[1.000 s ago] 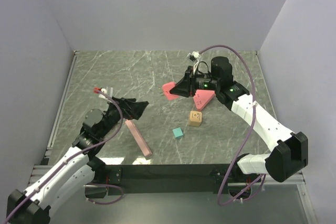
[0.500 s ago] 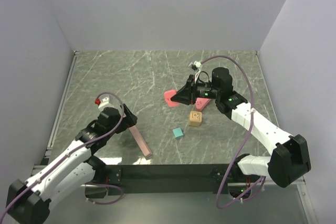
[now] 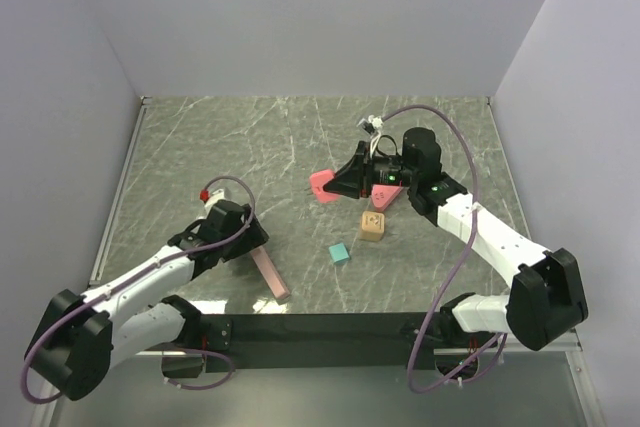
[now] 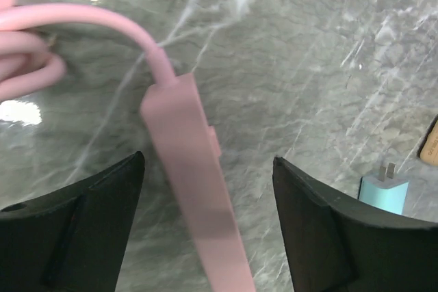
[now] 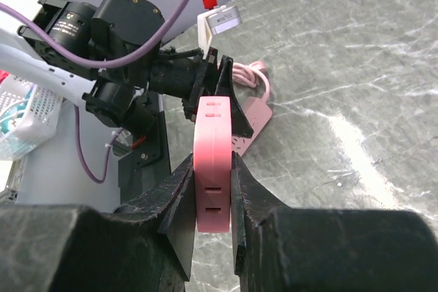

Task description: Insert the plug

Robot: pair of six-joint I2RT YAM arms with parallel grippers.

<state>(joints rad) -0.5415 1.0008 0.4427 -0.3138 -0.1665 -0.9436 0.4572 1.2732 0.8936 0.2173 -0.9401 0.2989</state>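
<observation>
- I see a grey-green marble surface (image 3: 250, 147) boxed in by plain lilac walls (image 3: 300, 17).
- The teal plug (image 3: 340, 253) lies loose near the front, close to a wooden cube (image 3: 372, 225).
- My left wrist view shows the left gripper (image 4: 209, 162) open, astride the pink power strip (image 4: 197, 193).
- The right wrist view shows the right gripper (image 5: 211, 162) clamped on a pink slotted block (image 5: 211, 117) held on edge.

Teal plug (image 3: 340, 254) loose right of pink power strip (image 3: 272, 272); pink adapter (image 5: 212, 162) held.
</observation>
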